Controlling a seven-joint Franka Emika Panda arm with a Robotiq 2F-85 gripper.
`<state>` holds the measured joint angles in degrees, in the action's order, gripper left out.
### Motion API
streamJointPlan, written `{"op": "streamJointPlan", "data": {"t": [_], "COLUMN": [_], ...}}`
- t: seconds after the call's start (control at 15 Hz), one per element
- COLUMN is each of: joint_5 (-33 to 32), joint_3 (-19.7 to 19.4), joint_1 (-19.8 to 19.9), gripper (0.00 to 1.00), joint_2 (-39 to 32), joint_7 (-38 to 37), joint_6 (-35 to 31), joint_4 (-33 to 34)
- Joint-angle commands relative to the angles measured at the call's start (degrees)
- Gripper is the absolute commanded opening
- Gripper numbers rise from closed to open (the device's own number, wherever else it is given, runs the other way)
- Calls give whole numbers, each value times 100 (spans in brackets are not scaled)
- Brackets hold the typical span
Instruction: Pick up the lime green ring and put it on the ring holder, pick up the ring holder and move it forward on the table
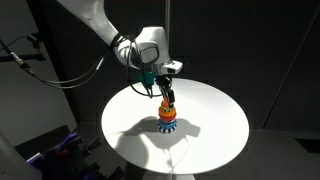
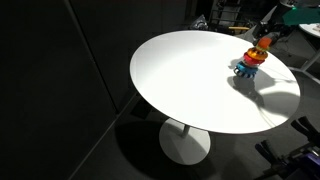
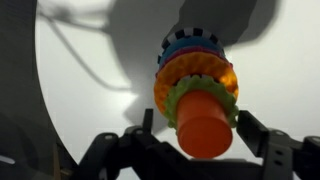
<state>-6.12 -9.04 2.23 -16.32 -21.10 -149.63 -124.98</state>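
Lime green ring (image 3: pixel 180 97) sits on the ring holder (image 1: pixel 167 120), jaws spread around its top

Lime green ring (image 3: pixel 180 97), blue-orange holder (image 3: pixel 190 70), white table (image 3: pixel 282 70)

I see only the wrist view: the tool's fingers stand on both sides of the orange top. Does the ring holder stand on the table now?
Observer: Yes, in both exterior views the ring holder seems to rest upright on the table.
Operator: Is it close to the rim?
Observer: No, bare white surface shows on every side of it.
Operator: Where is the arm?
Observer: The arm is above the table; the tool is at the holder's top.
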Motion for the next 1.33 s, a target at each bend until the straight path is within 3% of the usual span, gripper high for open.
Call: {"op": "streamJointPlan", "data": {"t": [0.0, 0.53, 0.6, 0.67, 1.13, 1.27], "joint_5": [117, 115, 113, 109, -10, -26], "joint_3": [16, 92, 98, 102, 98, 120], "joint_1": [11, 32, 33, 34, -2, -12], "gripper": [100, 100, 75, 74, 19, 19], "joint_2": [-49, 17, 14, 15, 162, 249], "joint_7": [171, 488, 512, 541, 672, 795], "joint_6": [323, 393, 394, 389, 282, 299], "joint_4": [204, 88, 88, 87, -113, -216]}}
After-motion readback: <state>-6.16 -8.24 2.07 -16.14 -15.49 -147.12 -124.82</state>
